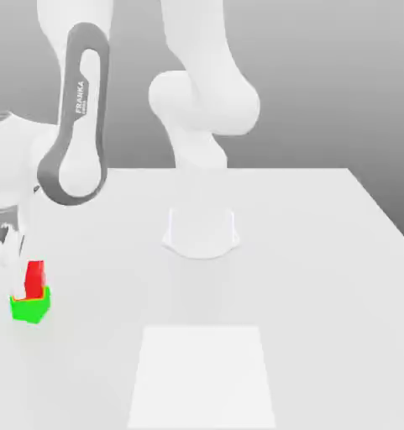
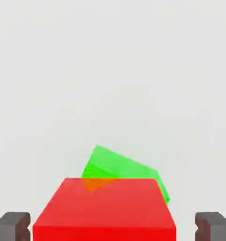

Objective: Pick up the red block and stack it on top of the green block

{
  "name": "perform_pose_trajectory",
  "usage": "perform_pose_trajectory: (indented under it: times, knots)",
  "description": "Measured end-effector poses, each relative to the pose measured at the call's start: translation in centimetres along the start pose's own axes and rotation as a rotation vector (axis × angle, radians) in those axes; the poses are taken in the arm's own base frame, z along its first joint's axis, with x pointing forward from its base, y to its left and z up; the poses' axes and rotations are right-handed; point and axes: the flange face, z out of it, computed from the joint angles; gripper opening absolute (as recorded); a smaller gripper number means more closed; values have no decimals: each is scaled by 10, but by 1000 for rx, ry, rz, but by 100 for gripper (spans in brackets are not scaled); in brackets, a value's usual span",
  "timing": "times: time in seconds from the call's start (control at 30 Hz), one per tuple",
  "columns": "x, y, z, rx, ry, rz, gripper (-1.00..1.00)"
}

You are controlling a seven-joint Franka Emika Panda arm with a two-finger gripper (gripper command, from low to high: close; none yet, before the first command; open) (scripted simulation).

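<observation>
My jaws stand open either side of the red block (image 2: 105, 207), resting askew on the green block (image 2: 121, 167); I should lift straight up.

Bare table (image 1: 306, 277) all round the red block (image 1: 35, 274) atop the green block (image 1: 30, 307).

Exterior view high over table (image 1: 322, 252); hand view close above shared red block (image 1: 35, 274) (image 2: 105, 207).
</observation>
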Motion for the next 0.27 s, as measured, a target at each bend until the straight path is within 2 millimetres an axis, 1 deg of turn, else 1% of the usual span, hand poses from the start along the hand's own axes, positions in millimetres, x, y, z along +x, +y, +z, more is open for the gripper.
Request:
perform_pose_trajectory:
  times: [0.03, 0.07, 0.27]
  knots:
    - [0, 0, 3, -1, 0, 0, 100]
    - [0, 0, -1, 0, 0, 0, 100]
    - [1, 0, -53, 0, -2, 2, 100]
